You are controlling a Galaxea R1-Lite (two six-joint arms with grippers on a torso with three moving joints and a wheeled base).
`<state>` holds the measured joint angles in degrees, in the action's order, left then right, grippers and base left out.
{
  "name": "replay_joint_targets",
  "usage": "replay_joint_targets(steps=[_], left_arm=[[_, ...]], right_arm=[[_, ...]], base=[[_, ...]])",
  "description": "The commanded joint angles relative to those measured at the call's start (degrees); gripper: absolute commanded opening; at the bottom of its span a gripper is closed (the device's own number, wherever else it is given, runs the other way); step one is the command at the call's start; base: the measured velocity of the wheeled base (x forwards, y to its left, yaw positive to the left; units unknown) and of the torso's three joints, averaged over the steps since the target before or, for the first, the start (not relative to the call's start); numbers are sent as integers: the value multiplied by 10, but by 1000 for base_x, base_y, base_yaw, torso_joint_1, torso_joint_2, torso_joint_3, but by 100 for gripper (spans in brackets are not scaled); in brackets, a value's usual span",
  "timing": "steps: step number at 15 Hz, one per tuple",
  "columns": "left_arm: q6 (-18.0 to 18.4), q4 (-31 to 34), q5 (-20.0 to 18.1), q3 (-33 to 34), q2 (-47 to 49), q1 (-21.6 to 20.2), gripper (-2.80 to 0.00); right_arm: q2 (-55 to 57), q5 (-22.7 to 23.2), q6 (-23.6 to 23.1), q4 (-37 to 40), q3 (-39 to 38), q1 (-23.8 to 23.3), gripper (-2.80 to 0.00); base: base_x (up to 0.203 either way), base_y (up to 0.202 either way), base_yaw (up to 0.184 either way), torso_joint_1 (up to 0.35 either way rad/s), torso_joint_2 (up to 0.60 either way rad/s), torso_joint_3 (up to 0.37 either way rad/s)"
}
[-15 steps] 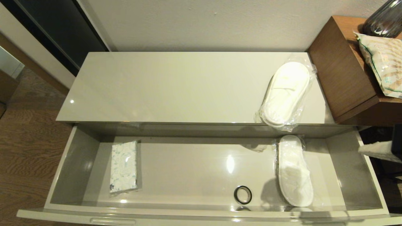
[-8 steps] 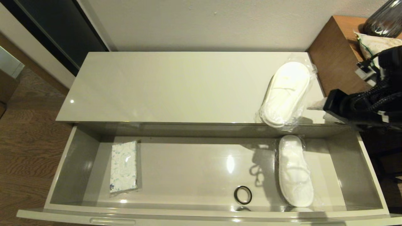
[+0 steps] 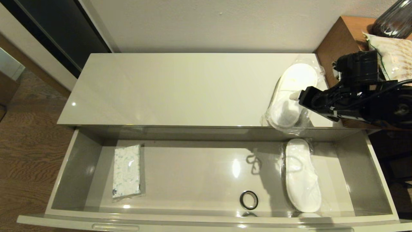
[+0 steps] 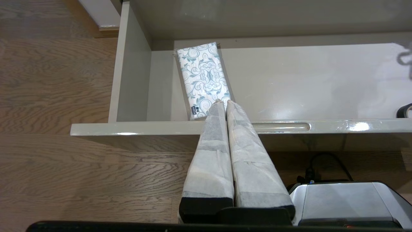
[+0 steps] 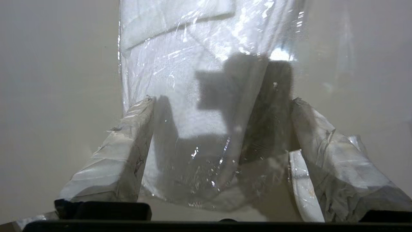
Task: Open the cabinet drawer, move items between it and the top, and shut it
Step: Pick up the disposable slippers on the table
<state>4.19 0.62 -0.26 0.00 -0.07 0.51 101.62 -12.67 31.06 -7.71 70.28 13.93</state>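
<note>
Right gripper poised over the wrapped slippers on the top.

The right gripper [image 3: 294, 95], fingers spread wide, hangs over the wrapped slippers [image 3: 291, 96] at about 2 o'clock on the top [image 3: 180, 90], its arm reaching in level from 3 o'clock. To grasp well, it should lower straight, straddle the pack across its narrow width and close on slipper, not loose film. The cabinet drawer [image 3: 64, 167] stands open; a second slipper [image 3: 302, 175] lies at its 4 o'clock, the small pack [image 3: 127, 170] at 9 o'clock. The left gripper [image 4: 223, 103], fingers pressed together, waits at the drawer's front rim.
</note>
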Motion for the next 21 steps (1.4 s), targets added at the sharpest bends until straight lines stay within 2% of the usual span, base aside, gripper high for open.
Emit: replay_joint_targets(steps=[1, 4, 7, 8, 16, 21], left_arm=[[0, 0, 0, 1, 1, 0, -280], [0, 0, 0, 1, 1, 0, -280], [0, 0, 0, 0, 1, 0, -280], [0, 0, 0, 1, 1, 0, -280], [0, 0, 0, 0, 1, -1, -280], [0, 0, 0, 1, 1, 0, -280]], right_arm=[[54, -7, -6, -14, 7, 9, 0], [100, -51, -16, -17, 34, 27, 0], [125, -57, -19, -43, 40, 38, 0], [126, -58, -20, -45, 38, 43, -280], [52, -77, -24, -34, -16, 69, -280], [-74, -70, -3, 63, -92, 69, -280]], base=[[0, 0, 0, 0, 0, 0], [0, 0, 0, 0, 0, 0], [0, 0, 0, 0, 0, 0], [0, 0, 0, 0, 0, 0], [0, 0, 0, 0, 0, 0], [0, 0, 0, 0, 0, 0]])
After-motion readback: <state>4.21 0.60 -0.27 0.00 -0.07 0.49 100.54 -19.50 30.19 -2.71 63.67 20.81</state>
